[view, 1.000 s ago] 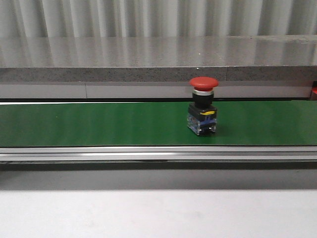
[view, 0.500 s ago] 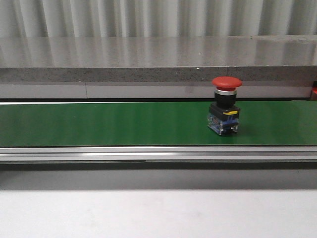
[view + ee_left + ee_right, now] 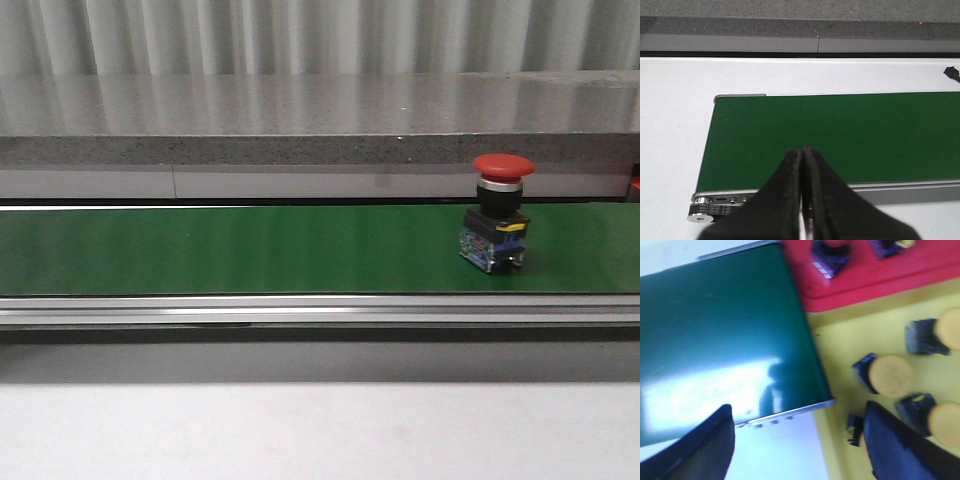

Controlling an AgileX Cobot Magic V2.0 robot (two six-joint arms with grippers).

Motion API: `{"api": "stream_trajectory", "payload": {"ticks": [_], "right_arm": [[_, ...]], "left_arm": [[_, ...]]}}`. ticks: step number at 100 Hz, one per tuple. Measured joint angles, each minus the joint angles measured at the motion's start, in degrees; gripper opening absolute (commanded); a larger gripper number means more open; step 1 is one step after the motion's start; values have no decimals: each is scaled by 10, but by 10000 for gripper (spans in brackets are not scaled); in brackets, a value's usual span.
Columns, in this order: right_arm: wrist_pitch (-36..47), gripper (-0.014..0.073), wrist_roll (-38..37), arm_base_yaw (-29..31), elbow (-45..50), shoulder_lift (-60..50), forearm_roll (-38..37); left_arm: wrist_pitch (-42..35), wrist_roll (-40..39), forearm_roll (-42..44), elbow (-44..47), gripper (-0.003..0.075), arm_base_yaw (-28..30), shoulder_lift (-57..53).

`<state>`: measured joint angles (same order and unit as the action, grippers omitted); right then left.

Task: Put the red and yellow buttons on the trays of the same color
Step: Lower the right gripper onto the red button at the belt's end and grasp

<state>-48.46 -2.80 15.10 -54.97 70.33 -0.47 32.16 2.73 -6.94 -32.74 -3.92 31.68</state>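
**A:** What has changed on the green conveyor belt?

**B:** The belt is carrying 1 red button to the robot's right. Against the 2 earlier front pictures it sits clearly farther right each time, upright throughout, and it is now nearing the right end of the front view.

**A:** What does that mean for the sorting?

**B:** In my judgement the pickup is close. The belt's end lies beside the red tray and the yellow tray, which the right wrist view shows touching edge to edge. That puts the button in the right arm's territory, and its colour sends it to the red tray.

**A:** Are the arms ready?

**B:** The right gripper has its jaws spread wide above the belt's end and the yellow tray, holding nothing. The left gripper hangs over the belt's other end with its jaws pressed together, also empty.

**A:** And the button itself?

**B:** A broad red mushroom cap over a silver collar, a black body, then a clear contact block with blue and yellow parts, standing on the belt near its middle line. The yellow tray holds at least 4 yellow buttons, standing upright.
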Motion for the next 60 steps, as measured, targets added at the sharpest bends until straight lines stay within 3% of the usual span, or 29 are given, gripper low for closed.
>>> {"api": "stream_trajectory", "payload": {"ticks": [30,60], "right_arm": [[-17,541,31,-172,0,0,5],[-13,541,48,-235,0,0,23]], "left_arm": [[0,0,0,0,-20,0,0],[0,0,0,0,-20,0,0]]}}
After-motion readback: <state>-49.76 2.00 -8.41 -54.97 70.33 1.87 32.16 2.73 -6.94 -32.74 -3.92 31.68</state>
